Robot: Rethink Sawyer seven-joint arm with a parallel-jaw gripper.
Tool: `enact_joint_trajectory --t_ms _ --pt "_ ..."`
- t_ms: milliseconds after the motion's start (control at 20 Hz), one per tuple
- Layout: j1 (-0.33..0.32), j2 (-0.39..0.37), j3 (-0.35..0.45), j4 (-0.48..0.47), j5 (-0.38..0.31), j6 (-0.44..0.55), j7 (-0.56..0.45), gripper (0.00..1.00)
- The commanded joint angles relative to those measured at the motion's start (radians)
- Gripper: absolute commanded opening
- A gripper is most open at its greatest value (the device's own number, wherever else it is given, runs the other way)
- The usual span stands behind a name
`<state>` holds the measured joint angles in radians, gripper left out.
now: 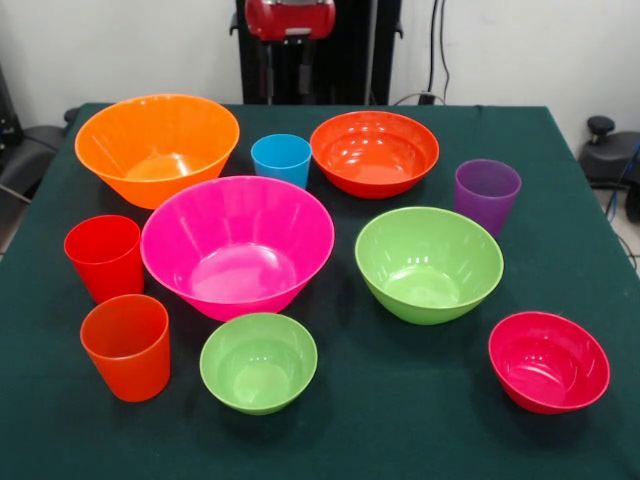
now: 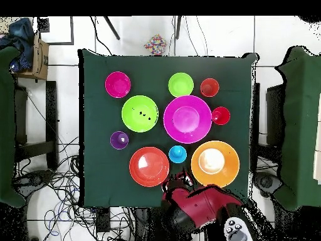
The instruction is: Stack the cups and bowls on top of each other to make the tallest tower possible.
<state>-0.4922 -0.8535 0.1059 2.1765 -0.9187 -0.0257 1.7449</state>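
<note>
While no writing shows, all cups [image 1: 282, 158] and bowls [image 1: 238, 245] stand mouth-up, unstacked, on the tabletop [image 1: 400, 420]; the tool is open and empty.

Bowls [image 1: 237, 245] glossy smooth plastic; purple cup [image 1: 486, 193] translucent plastic; table [image 1: 400, 420] matt dark green, probably cloth.

seen in the front view, the central bowl [image 1: 237, 245] stands mid-table [image 1: 400, 420], with the second large bowl [image 1: 157, 147] behind it to the left, the rear cup [image 1: 281, 158] just behind it and the shallow bowl [image 1: 374, 152] behind it to the right. the medium bowl [image 1: 428, 263] sits just right of it, the right-hand cup [image 1: 487, 193] farther right. the left cup [image 1: 104, 257] is just beside it on the left, the front-left cup [image 1: 126, 345] before that, the small front bowl [image 1: 258, 361] just before it, and the small corner bowl [image 1: 548, 361] well apart, front right.
</note>
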Motion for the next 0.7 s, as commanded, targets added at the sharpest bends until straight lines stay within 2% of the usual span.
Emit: enact_joint_trajectory --t_ms 50,250,400,500,700 --pt "-0.005 -0.119 0.173 0.120 0.163 0.169 0.061 1.00" --pt "0.054 -0.098 0.123 0.089 0.185 0.124 0.105 1.00" --pt "0.081 -0.111 0.094 0.084 0.238 0.097 0.152 1.00" --pt "0.126 -0.118 0.030 0.071 0.290 0.086 0.204 1.00" --pt "0.271 -0.085 -0.142 0.029 0.384 0.047 0.283 1.00"
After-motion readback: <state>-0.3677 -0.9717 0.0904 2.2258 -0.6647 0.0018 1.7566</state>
